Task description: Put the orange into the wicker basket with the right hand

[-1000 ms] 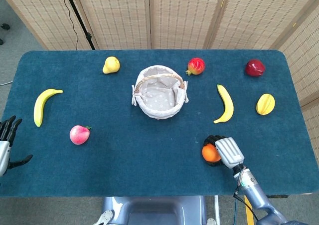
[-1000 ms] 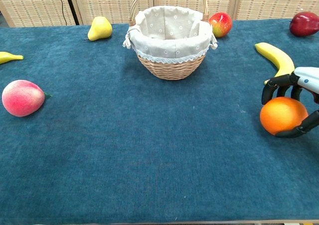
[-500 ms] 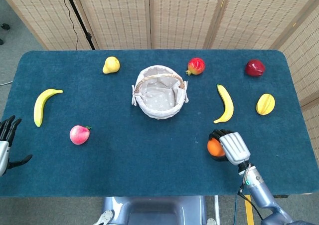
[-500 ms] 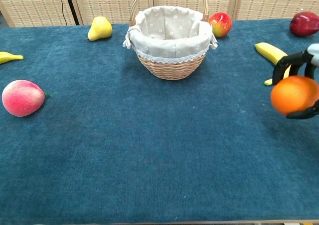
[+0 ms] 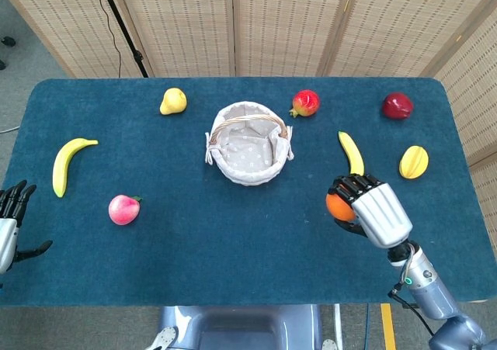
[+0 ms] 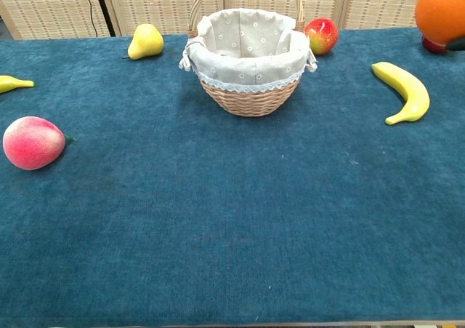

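My right hand (image 5: 373, 210) grips the orange (image 5: 338, 206) and holds it well above the table, right of the wicker basket (image 5: 249, 151). In the chest view the orange (image 6: 440, 9) shows at the top right corner, with only a sliver of a dark finger beside it. The basket (image 6: 251, 88) has a cloth lining and an upright handle, and nothing lies inside it. My left hand (image 5: 12, 226) hangs at the far left edge of the table, fingers apart and holding nothing.
A banana (image 5: 352, 153) lies just beyond my right hand, with a yellow fruit (image 5: 413, 162) and dark red apple (image 5: 397, 105) further right. A red apple (image 5: 305, 102) sits right of the basket, a pear (image 5: 173, 101) to its left. Another banana (image 5: 66, 164) and a peach (image 5: 123, 209) lie left.
My right hand has lifted the orange off the table and carried it up and slightly away from me. In the chest view it rose from mid right to the top corner. The left hand stayed still.
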Controlling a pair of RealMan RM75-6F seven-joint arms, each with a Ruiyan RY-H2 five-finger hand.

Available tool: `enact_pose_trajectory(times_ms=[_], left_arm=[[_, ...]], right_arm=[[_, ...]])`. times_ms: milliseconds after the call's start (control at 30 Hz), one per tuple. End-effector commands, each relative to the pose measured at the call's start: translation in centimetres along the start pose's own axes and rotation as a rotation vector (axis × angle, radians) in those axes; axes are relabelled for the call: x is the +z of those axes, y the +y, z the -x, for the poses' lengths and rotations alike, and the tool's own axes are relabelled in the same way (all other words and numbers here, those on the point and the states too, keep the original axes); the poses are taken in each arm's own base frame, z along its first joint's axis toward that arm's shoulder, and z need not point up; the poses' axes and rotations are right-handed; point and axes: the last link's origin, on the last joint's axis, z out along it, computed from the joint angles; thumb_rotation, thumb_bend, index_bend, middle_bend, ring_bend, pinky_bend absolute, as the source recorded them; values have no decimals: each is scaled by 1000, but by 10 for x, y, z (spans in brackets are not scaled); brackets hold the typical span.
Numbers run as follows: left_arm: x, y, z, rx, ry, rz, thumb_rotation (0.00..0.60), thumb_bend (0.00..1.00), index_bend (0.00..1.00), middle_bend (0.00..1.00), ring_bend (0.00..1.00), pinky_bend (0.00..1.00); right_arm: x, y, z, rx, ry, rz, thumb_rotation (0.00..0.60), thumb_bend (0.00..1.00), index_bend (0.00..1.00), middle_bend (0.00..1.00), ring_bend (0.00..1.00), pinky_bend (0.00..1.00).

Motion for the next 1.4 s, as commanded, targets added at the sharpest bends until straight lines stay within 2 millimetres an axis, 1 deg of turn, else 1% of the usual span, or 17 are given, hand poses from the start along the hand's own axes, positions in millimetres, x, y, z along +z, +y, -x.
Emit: enact_pose_trajectory(times_ms=[33, 167, 200, 233, 267, 400, 467, 633, 867, 967, 1100, 1233, 1400], left_arm=[[1, -2, 1, 1, -2, -7, 600, 0, 0, 0, 0, 0], [2, -3, 1, 6, -3, -16, 600, 0, 0, 0, 0, 0], [3, -4, 2, 6, -3, -18, 600, 0, 0, 0, 0, 0], [3, -4, 2, 8, -5, -20, 600, 0, 0, 0, 0, 0], [3, -5, 3, 11, -9, -25, 600, 0, 0, 0, 0, 0], [3, -8, 6, 17, -17, -43, 600, 0, 0, 0, 0, 0], [2, -10, 6, 17, -20, -50, 600, 0, 0, 0, 0, 0], [-5, -17, 6, 15, -18, -80, 600, 0, 0, 0, 0, 0], [-16, -30, 7, 11, -19, -128, 600, 0, 0, 0, 0, 0], [-22, -35, 6, 4, -12, -148, 600, 0, 0, 0, 0, 0], [-26, -39, 5, -3, -8, -163, 600, 0, 0, 0, 0, 0], [-28, -41, 5, -15, -8, -164, 600, 0, 0, 0, 0, 0], [-27, -42, 3, -21, -2, -163, 600, 0, 0, 0, 0, 0]], right_arm=[[20, -11, -2, -28, 70, -153, 600, 80, 728, 597, 667, 698], [29, -22, 4, -35, 89, -279, 600, 80, 725, 597, 667, 698], [31, -27, 5, -34, 95, -313, 600, 80, 725, 597, 667, 698], [35, -35, 7, -32, 113, -372, 600, 80, 724, 597, 667, 698], [44, -49, 10, -33, 154, -460, 600, 79, 724, 597, 667, 698], [65, -60, 21, -18, 239, -546, 600, 80, 722, 597, 667, 698], [76, -62, 25, -28, 257, -561, 600, 80, 721, 596, 667, 698], [116, -55, 44, -73, 239, -541, 600, 80, 718, 596, 667, 698], [151, -49, 67, -143, 197, -534, 600, 80, 716, 596, 667, 698], [171, -45, 78, -168, 163, -512, 600, 80, 715, 596, 667, 698], [189, -42, 84, -187, 149, -493, 600, 80, 715, 596, 667, 698], [208, -44, 88, -201, 146, -470, 600, 80, 715, 596, 667, 696], [216, -48, 90, -190, 161, -456, 600, 79, 716, 595, 664, 688]])
